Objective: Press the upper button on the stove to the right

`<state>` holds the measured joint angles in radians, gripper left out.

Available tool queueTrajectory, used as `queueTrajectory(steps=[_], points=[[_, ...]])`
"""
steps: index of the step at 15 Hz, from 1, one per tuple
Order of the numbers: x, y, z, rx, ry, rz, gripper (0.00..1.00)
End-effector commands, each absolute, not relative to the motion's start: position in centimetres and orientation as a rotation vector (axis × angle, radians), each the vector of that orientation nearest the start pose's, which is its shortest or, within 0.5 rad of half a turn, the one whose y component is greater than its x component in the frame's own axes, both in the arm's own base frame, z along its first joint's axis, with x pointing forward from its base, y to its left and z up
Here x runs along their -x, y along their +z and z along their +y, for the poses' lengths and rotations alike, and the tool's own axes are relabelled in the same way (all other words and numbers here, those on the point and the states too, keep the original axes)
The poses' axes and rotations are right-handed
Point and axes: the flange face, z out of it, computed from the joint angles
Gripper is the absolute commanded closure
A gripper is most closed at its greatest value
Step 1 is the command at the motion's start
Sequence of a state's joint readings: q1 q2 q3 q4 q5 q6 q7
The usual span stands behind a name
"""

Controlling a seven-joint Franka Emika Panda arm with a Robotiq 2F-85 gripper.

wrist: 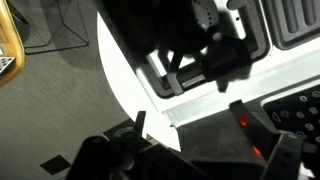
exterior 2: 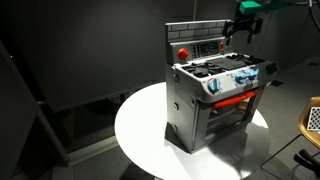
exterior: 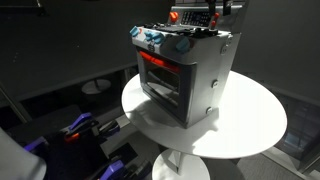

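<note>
The silver toy stove (exterior: 185, 75) stands on a round white table (exterior: 255, 125), with a red oven door handle and blue-and-white knobs along its front; it shows in both exterior views (exterior 2: 205, 100). Its raised back panel (exterior 2: 205, 45) carries a red button (exterior 2: 183, 50) at one end. My gripper (exterior 2: 243, 30) hovers at the panel's top corner at the other end, just above the stove top (exterior: 215, 12). In the wrist view the two fingers (wrist: 190, 115) stand apart over the stove's back edge, with small red glows (wrist: 246, 122) beside one finger. The gripper is open and holds nothing.
The table (exterior 2: 140, 135) has bare white surface around the stove. The surroundings are dark. A blue and black device (exterior: 80, 128) sits low beside the table. A wooden object (wrist: 8, 45) stands on the floor, and a pale round thing (exterior 2: 313, 118) is at the frame edge.
</note>
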<state>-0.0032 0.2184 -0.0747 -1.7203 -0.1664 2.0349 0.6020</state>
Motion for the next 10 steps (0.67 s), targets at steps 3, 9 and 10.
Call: queueTrajectory(steps=[3,9,10], points=[[-59.5,48.4,-5.7,3.153,-0.037,0.869,0.0],[-55.4,49.3,-5.3,3.163,0.074,0.673,0.0],[-54.6,49.5,-5.2,3.166,0.073,0.633,0.0]])
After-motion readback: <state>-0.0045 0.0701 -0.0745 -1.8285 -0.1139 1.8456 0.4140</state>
